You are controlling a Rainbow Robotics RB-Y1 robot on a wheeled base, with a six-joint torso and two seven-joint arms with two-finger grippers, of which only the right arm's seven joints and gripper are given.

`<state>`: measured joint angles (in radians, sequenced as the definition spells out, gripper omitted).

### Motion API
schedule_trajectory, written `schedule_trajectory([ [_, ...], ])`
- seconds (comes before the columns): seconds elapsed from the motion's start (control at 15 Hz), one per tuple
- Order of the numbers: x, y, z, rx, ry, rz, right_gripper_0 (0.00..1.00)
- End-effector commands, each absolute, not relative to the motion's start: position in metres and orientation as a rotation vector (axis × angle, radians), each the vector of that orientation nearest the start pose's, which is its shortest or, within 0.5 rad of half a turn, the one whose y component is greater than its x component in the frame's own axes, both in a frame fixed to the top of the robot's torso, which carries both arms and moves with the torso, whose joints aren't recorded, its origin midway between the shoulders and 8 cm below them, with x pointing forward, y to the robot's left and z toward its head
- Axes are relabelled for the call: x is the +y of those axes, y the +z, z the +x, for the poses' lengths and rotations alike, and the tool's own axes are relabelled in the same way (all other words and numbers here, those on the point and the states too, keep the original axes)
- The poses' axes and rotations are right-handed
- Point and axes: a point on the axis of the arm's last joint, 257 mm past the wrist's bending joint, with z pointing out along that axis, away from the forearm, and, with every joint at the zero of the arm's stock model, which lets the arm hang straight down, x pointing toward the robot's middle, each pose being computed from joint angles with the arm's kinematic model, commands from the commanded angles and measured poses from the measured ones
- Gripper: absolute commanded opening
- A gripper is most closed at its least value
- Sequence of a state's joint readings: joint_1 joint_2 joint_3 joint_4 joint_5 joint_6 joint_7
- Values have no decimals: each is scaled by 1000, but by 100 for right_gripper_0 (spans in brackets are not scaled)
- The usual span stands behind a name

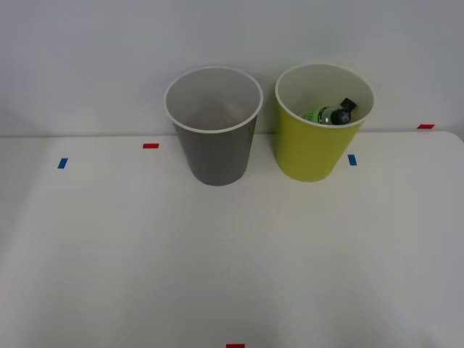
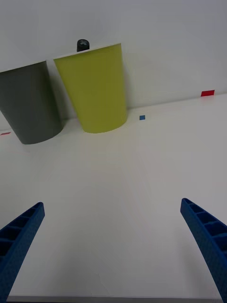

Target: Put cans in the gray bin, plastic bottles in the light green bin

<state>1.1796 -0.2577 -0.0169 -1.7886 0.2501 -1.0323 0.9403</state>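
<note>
1. presently, the right hand (image 2: 113, 246) is seen in the wrist view with its blue ribbed fingers (image 2: 21, 232) spread wide apart and nothing held between them; it is held low over the bare white bench (image 1: 232, 275), well short of both bins.
2. the plastic bottle (image 1: 330, 114) is found lying tilted inside the light green bin (image 1: 312, 156), its dark cap up against the far rim; in the wrist view that cap is seen poking just above the bin's edge.
3. the gray bin (image 1: 215, 156) is stood just beside the green one, on the robot's left of it, close but apart. only a pale interior can be made out in it, and a faint reddish tint near the bottom is too dim to be read; whether the can lies there cannot be told.
4. small red and blue tape marks (image 1: 150, 146) are stuck on the bench around the bins; no can is seen lying among them.
5. the bottle step is judged done, and the sorting appears to be at or near its end.
6. if a can is still to be sorted, it must first be located, then approached with the hand kept open; otherwise only a withdrawal away from the bins is called for.
</note>
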Motion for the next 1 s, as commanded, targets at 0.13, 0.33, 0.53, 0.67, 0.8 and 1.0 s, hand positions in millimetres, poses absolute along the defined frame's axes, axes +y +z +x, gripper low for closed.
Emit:
schedule_trajectory([
  [0.13, -292, -262, 133, 1563, 233, 21, 100],
  [0.33, -292, -262, 133, 1563, 233, 21, 100],
  [0.53, -292, -262, 133, 1563, 233, 21, 100],
  [0.67, -292, -262, 133, 1563, 233, 21, 100],
  [0.8, -292, -262, 133, 1563, 233, 21, 100],
  [1.0, -292, -262, 133, 1563, 233, 21, 100],
])
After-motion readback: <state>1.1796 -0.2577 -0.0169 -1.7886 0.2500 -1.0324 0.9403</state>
